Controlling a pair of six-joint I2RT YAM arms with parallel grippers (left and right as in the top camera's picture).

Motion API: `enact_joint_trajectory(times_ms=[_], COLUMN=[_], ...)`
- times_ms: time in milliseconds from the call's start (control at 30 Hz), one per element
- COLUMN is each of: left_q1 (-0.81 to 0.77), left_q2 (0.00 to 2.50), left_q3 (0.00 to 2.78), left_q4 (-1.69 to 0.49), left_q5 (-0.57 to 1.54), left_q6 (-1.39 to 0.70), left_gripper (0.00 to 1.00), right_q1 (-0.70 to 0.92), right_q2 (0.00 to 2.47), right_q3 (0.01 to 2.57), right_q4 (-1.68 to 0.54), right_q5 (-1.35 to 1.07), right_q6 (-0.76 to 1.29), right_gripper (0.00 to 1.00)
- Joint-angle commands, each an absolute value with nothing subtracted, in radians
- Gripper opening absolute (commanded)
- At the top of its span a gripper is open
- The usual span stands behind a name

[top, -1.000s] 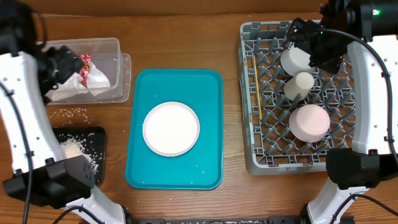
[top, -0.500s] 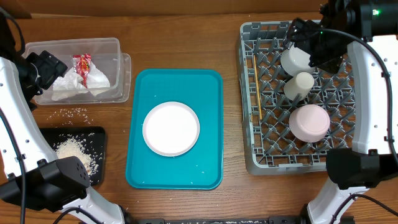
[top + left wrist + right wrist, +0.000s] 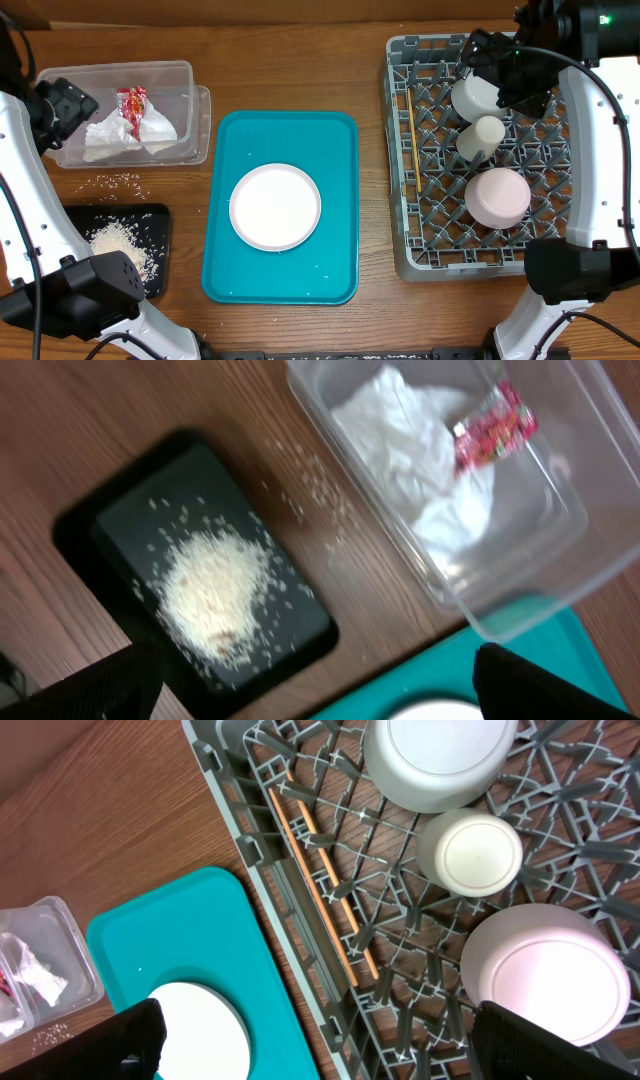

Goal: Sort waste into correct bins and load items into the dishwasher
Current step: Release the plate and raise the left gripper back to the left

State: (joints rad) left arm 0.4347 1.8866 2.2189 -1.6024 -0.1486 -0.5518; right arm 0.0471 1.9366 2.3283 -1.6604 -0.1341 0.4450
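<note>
The left hand (image 3: 70,104) has drawn back toward 9 o'clock, from above the clear tub (image 3: 120,66) to its outer edge. The crumpled napkin (image 3: 105,143) and red wrapper (image 3: 133,103) inside it now lie fully uncovered.

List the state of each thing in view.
Clear tub, holds napkin and wrapper.
Black tray, holds rice pile.
Loose rice, scattered on table.
White plate, upright on teal tray.
Chopsticks, lying in dish rack.
Pink bowl, upside down in rack.
Small white cup, upside down in rack.
Left claw, open, empty.
Right claw, open, empty.
</note>
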Motion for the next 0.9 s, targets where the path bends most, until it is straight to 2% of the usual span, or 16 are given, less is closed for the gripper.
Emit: enact_joint_trajectory(times_ms=[0,167,867], left_q1=[0.439,0.439,0.438], left_q2=[1.864,1.864,1.864], left_q3=[2.226,2.226,2.226], left_q4=[-1.576,-1.571,-1.569], left_q5=[-0.350,-0.489,-0.440], left_q6=[-0.568,-0.568,-0.569], left_gripper=[1.00,1.00,1.00], right_q1=[0.044,0.044,0.044], right_q2=[1.928,1.928,1.928], right_q3=[2.342,2.342,2.342], right_q4=[-1.655,-1.655,-1.655], right_q5=[-0.139,-0.139,-0.139], right_q6=[0.449,0.450,0.449], right_gripper=[1.00,1.00,1.00])
